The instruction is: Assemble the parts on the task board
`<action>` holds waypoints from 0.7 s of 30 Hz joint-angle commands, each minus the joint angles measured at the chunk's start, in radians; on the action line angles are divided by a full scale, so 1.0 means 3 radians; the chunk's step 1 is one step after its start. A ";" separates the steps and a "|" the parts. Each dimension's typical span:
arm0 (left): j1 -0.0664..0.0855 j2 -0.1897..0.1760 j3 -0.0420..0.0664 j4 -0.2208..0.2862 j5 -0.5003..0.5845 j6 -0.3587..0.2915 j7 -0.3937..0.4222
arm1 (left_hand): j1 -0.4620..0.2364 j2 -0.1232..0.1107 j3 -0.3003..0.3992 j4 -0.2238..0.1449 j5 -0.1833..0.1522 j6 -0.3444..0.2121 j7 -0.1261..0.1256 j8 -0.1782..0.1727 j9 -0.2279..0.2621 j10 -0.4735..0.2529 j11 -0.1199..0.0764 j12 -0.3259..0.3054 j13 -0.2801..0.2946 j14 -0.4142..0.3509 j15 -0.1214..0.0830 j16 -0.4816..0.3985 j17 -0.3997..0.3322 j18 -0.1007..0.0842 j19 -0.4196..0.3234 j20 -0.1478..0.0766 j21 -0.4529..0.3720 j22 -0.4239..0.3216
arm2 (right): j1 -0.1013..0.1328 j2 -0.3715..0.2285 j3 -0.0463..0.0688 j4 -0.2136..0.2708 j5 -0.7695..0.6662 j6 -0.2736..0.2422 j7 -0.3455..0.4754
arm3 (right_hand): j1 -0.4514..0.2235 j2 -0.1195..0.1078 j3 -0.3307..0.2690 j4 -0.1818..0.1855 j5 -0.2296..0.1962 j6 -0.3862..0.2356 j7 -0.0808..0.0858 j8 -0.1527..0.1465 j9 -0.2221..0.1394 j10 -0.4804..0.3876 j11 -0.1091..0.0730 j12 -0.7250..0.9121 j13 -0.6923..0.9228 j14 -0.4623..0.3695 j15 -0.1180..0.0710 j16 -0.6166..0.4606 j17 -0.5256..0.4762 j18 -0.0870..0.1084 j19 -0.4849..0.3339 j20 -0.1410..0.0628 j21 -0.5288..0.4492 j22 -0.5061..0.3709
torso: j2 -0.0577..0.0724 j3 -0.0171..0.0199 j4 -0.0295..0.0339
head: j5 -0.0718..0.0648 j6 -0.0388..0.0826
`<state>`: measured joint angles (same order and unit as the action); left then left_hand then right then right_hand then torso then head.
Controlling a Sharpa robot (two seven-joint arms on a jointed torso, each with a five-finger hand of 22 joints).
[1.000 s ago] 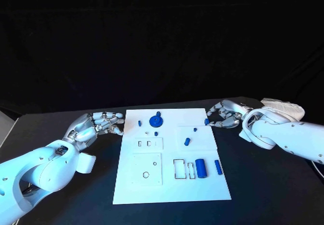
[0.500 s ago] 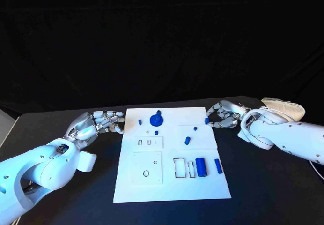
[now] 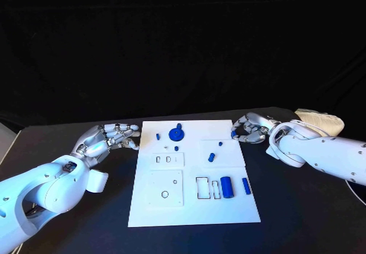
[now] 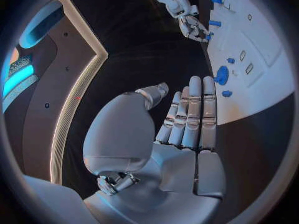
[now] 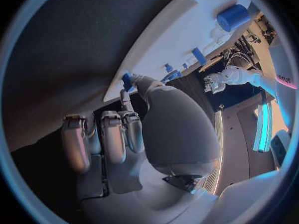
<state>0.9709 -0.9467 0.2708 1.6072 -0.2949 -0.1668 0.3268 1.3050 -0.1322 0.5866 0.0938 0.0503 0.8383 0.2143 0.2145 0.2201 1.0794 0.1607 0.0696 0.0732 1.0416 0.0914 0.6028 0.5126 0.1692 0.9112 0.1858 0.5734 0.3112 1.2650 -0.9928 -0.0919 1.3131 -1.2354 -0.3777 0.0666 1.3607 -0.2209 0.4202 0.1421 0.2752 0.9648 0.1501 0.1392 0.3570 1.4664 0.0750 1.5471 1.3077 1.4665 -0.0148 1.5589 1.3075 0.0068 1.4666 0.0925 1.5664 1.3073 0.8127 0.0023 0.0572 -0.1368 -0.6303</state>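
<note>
The white task board [image 3: 229, 211] lies in the middle of the black table. A blue gear [image 3: 177, 136] stands near its far edge, with small blue pegs [image 3: 211, 156] scattered further in. A blue cylinder [image 3: 226, 187] and a blue bar [image 3: 246, 186] lie at the near right beside rectangular slots. My right hand [image 3: 252, 129] is at the board's far right edge and pinches a small blue part [image 3: 233, 135] between thumb and fingertip; the right wrist view shows that part [image 5: 126, 79] at the fingertips. My left hand [image 3: 110, 138] hovers left of the board, fingers apart, holding nothing.
A pale object [image 3: 320, 120] lies on the table behind my right arm. Bare black table [image 3: 305, 217] runs along both sides of the board and in front of it.
My right hand has edged slightly towards the board's edge, still on the small blue part. The left hand has barely moved.
</note>
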 commanded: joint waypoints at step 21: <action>-0.0003 0.0006 0.0002 -0.0002 -0.0016 0.0049 0.0028 | 0.0020 0.0003 -0.0002 -0.0022 0.0009 -0.0004 0.0047 -0.0015 0.0004 -0.0011 0.0002 -0.0002 0.0003 -0.0018 0.0001 0.0019 0.0001 0.0028 -0.0031 0.0006 0.0017 0.0009 | -0.0019 0.0056 -0.0002 -0.0036 -0.0041 -0.0083 -0.0042 | -0.0019 0.0045 0.0065 0.0011 0.0010 0.0075 -0.0037 0.0039 0.0011 0.0305 -0.0049 0.0029 0.0836 0.0334 -0.0056 0.0019 0.0822 -0.0023 0.0347 -0.0055 0.0015 0.0878 | -0.0001 -0.0003 -0.0004 | 0.0016 -0.0004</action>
<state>0.9708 -0.9462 0.2708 1.6053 -0.2959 -0.1668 0.3260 1.3050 -0.1322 0.5865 0.0938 0.0503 0.8383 0.2143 0.2145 0.2204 1.0794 0.1607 0.0696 0.0732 1.0416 0.0914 0.6028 0.5126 0.1693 0.9075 0.1896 0.5732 0.3128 1.2603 -0.9767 -0.0923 1.3022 -1.2366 -0.3898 0.0598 1.3541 -0.2144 0.4338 0.1449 0.2751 0.9830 0.1390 0.1471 0.3594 1.4665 0.0679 1.5509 1.3076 1.4649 -0.0236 1.5589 1.3074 0.0068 1.4647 0.0843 1.5664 1.3080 0.8126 0.0023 0.0560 -0.1320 -0.6317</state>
